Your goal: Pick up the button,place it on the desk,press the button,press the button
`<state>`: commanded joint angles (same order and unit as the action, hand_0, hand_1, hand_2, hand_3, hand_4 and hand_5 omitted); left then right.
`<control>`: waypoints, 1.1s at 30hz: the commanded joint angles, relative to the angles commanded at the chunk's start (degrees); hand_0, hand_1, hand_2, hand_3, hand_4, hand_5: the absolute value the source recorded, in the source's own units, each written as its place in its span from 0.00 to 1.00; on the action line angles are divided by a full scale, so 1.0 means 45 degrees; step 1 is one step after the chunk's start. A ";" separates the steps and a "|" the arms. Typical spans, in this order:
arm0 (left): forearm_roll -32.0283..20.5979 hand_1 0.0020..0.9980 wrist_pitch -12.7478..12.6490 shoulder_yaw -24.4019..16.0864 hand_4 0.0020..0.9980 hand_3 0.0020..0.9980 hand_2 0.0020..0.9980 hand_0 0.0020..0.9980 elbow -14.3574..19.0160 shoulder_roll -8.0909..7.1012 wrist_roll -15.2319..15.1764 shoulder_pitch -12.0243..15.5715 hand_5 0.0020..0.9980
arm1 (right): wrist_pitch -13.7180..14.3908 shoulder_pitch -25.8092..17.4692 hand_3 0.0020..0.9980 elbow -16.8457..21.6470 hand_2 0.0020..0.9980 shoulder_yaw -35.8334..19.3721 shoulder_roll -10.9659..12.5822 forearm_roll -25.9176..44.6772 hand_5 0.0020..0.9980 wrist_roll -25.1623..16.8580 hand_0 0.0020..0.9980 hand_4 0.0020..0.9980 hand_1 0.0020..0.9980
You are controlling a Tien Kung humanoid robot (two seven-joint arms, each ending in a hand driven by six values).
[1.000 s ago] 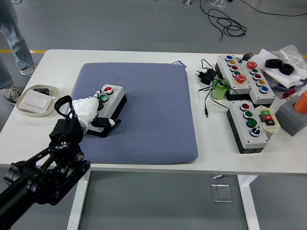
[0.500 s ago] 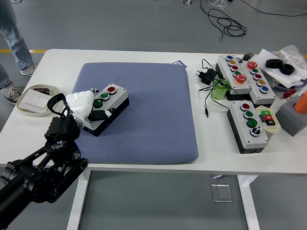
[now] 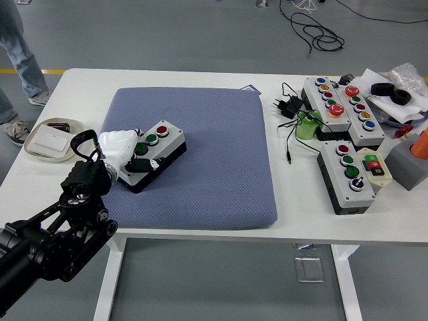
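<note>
White table point(image 3: 200, 79); blue-grey cushion point(image 3: 214, 154) lying on it; left hand point(image 3: 124, 152) (white-gloved, on a black arm) with fingers curled around the near end of the button box; button box point(image 3: 155, 154), grey-topped, red and green buttons, held just above the cushion's left part, angled.

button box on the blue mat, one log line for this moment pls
left hand: shut on button box | box: over blue mat, tilted | right hand: not in view | step: placing, buttons not yet pressed
</note>
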<state>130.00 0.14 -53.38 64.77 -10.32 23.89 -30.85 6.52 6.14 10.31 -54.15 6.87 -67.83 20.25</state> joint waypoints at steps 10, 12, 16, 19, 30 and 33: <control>0.0000 0.15 0.0049 0.0146 0.45 0.26 0.14 0.27 -0.0460 -0.0772 -0.3440 -0.0603 0.00 | 0.0000 0.0031 0.57 0.0000 0.62 -0.0005 -0.0003 -0.0012 0.24 0.0009 0.63 0.31 0.55; 0.0000 0.21 0.0340 0.0119 0.49 0.21 0.14 0.41 -0.0658 -0.0947 -0.4445 -0.0764 0.00 | 0.0000 0.0033 0.57 0.0000 0.62 -0.0011 -0.0005 -0.0017 0.24 0.0012 0.63 0.31 0.55; 0.0000 0.21 0.0515 -0.0056 0.49 0.21 0.14 0.41 -0.0922 -0.1176 -0.6037 -0.0924 0.00 | 0.0000 0.0033 0.57 0.0000 0.62 -0.0006 -0.0008 -0.0021 0.24 0.0015 0.63 0.31 0.55; 0.0000 0.22 0.0554 -0.0069 0.40 0.19 0.14 0.44 -0.1048 -0.1419 -0.7329 -0.1107 0.00 | -0.0006 0.0042 0.57 0.0000 0.62 -0.0005 -0.0012 -0.0032 0.24 0.0021 0.63 0.31 0.55; 0.0000 0.25 0.0851 0.1378 0.34 0.20 0.16 0.48 -0.0656 -0.1946 -0.8580 -0.1870 0.00 | -0.0015 0.0047 0.57 0.0000 0.62 -0.0047 -0.0021 -0.0094 0.25 0.0040 0.63 0.31 0.55; 0.0000 0.25 0.0615 0.1636 0.34 0.20 0.16 0.48 -0.0779 -0.1948 -0.8698 -0.2004 0.00 | -0.0010 0.0038 0.57 0.0000 0.62 -0.0038 -0.0027 -0.0077 0.25 0.0044 0.63 0.31 0.55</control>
<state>130.00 2.91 -46.01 61.27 -19.09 -15.25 -39.86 6.47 6.31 10.31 -54.32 6.75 -68.18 20.45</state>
